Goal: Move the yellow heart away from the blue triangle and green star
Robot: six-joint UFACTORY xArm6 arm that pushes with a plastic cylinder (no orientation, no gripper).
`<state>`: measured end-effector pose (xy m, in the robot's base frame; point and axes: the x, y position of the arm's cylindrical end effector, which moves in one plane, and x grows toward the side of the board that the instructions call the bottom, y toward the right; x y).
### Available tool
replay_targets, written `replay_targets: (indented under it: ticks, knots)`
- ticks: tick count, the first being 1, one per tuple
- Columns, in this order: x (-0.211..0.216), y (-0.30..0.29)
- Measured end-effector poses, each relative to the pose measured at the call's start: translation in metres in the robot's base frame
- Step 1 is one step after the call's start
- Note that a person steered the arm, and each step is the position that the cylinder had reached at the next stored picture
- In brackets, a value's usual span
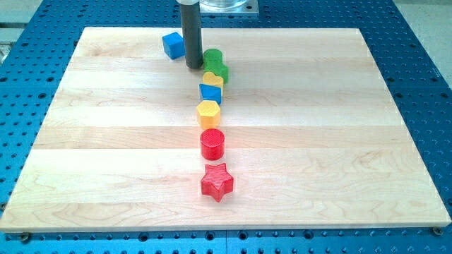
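The yellow heart (213,78) lies near the view's top centre, in a column of blocks. It touches the green star (215,63) just above it and the blue triangle (210,92) just below it. My tip (194,67) rests on the board just left of the green star and up-left of the yellow heart, close to both. Whether it touches the star cannot be told.
A blue cube (173,44) sits left of the rod near the board's top edge. Below the blue triangle the column continues with a yellow hexagon (208,113), a red cylinder (212,144) and a red star (217,181). The wooden board (339,141) lies on a blue perforated table.
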<state>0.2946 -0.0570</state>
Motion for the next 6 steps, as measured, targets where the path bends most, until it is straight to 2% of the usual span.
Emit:
replay_targets:
  ticks: [1, 2, 3, 5, 6]
  knots:
    - [0.027, -0.022]
    - [0.068, 0.026]
    - [0.076, 0.065]
    - [0.125, 0.127]
    - [0.123, 0.178]
